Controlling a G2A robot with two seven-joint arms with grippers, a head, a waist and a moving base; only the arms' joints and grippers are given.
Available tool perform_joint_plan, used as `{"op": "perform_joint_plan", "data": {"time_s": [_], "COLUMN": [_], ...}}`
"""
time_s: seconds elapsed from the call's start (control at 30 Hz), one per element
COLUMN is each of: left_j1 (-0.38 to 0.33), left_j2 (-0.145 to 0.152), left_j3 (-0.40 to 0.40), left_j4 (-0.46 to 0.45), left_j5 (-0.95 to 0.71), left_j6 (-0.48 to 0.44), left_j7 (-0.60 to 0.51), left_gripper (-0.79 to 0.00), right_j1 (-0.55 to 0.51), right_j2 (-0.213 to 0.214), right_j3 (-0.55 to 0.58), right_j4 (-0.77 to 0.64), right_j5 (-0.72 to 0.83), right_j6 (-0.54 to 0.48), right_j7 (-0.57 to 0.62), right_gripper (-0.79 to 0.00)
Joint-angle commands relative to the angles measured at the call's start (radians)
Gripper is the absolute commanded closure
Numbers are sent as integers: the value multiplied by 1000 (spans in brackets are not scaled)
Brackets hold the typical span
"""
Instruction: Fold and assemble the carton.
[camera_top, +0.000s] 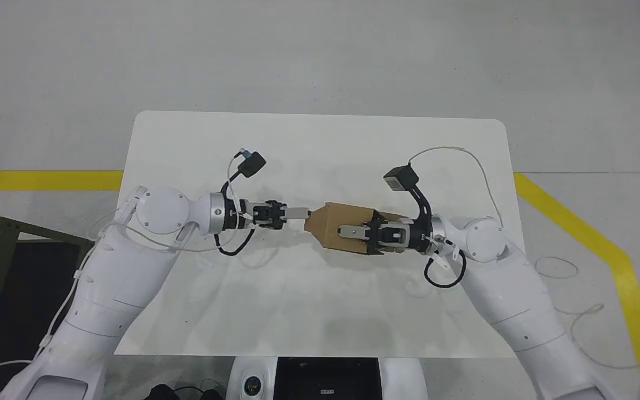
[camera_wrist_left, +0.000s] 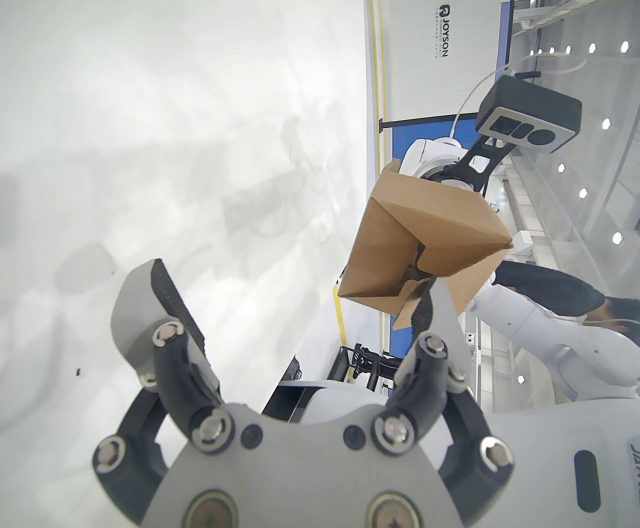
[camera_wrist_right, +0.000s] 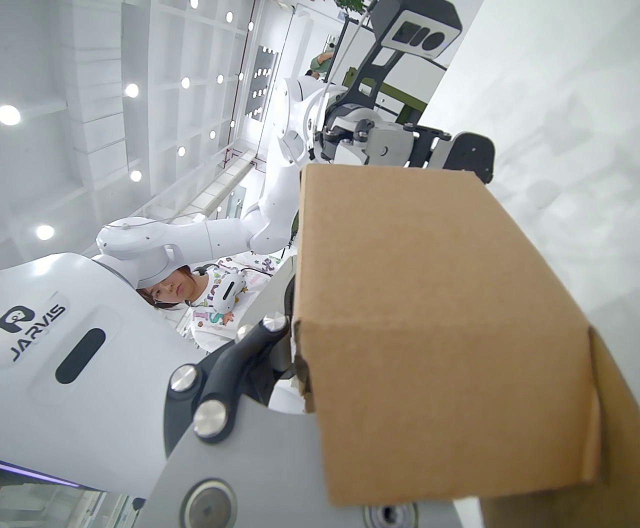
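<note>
The left gripper (camera_top: 297, 213) sits just left of centre in the top view. Its two fingers (camera_wrist_left: 165, 295) are spread wide with nothing between them. One fingertip reaches the pointed near end of the carton (camera_top: 335, 216), but I cannot tell whether it touches the cardboard or stops just short. The right gripper (camera_top: 347, 231), just right of centre, is clamped on the carton from the opposite end, with one finger lying along the top face. The carton is plain brown cardboard and its long axis runs left to right across the middle of the frame, between the two grippers. Its body is squared up, and the flaps at the end facing the left gripper are folded inward into a wedge, with a dark gap between them. It is over the middle of the white table (camera_top: 320, 140), and it is held clear of the surface. Yellow floor tape (camera_top: 60, 180) shows at the left edge and runs diagonally toward the lower right corner.
</note>
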Motion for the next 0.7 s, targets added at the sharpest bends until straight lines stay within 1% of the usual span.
{"op": "perform_joint_plan", "data": {"time_s": [0.0, 0.67], "left_j1": [1, 16], "left_j2": [0, -4], "left_j3": [2, 23], "left_j4": [-2, -27], "left_j5": [-3, -53], "left_j6": [2, 9], "left_j7": [0, 7], "left_gripper": [-785, -785], "right_j1": [2, 12], "right_j2": [-2, -17], "right_j3": [-5, -39], "right_j4": [3, 5], "right_j5": [4, 48], "right_j6": [-3, -22], "right_j7": [-3, -19], "right_gripper": [0, 0]}}
